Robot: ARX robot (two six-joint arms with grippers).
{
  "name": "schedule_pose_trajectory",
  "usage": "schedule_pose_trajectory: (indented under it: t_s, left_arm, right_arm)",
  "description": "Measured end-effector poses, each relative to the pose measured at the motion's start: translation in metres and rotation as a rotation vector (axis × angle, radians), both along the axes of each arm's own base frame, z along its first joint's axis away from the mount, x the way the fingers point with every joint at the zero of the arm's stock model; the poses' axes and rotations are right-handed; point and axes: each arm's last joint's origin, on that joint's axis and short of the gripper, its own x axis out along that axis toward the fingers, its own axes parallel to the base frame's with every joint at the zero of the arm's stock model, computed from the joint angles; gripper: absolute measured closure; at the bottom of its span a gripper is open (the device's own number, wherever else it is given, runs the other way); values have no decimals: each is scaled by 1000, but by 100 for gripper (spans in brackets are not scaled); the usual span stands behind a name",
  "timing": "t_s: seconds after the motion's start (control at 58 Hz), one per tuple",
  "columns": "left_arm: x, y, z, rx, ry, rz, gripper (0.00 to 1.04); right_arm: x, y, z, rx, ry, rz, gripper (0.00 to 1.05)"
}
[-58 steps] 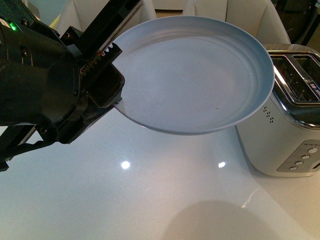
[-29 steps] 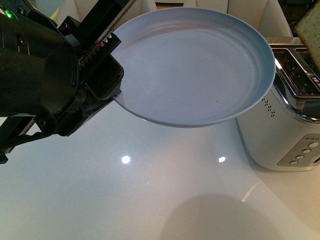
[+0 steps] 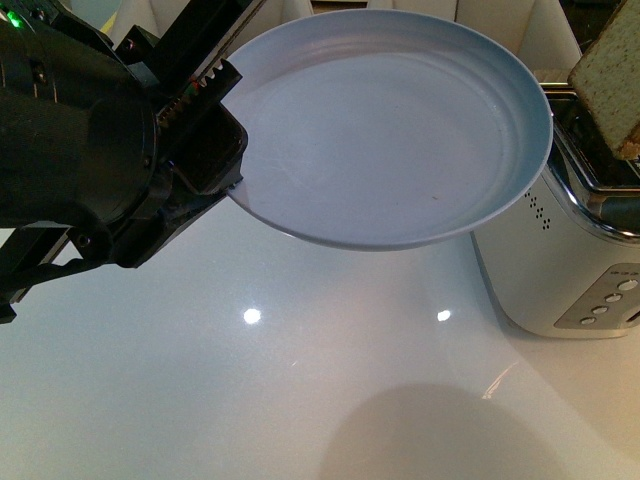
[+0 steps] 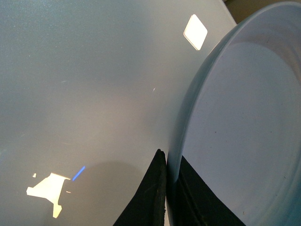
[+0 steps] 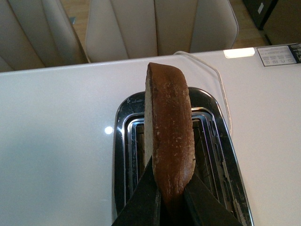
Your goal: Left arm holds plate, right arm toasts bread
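L gripper (image 3: 232, 140): clamped on the plate's rim, one finger seen on each side of the rim in the left wrist view.
Plate (image 3: 400, 130): pale blue, held clear of the table, tilted. Its right edge is seen just beside the toaster top in the front view.
R gripper (image 5: 170, 197): shut tight on the bread, whose lower end is pinched betw. both fingers.
Bread (image 5: 171, 141): held upright, crust edge turned to the wrist cam, above the toaster's slots.
Toaster (image 3: 560, 270): white w/ chrome top, stood on the table at right. Buttons are seen on its side.
Table (image 3: 300, 400): white, glossy, lamp glints reflected.
Chairs (image 5: 155, 23): pale, placed beyond the table.
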Motion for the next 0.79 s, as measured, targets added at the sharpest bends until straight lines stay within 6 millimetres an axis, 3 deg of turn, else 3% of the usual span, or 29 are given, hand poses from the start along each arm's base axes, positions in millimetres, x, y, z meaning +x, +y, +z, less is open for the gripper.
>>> schedule_pose_trajectory:
  t_s: [0.794]
  left_arm:
    - [0, 0, 0, 0, 0, 0, 102]
  right_arm:
    - [7, 1, -28, -32, 63, 1, 101]
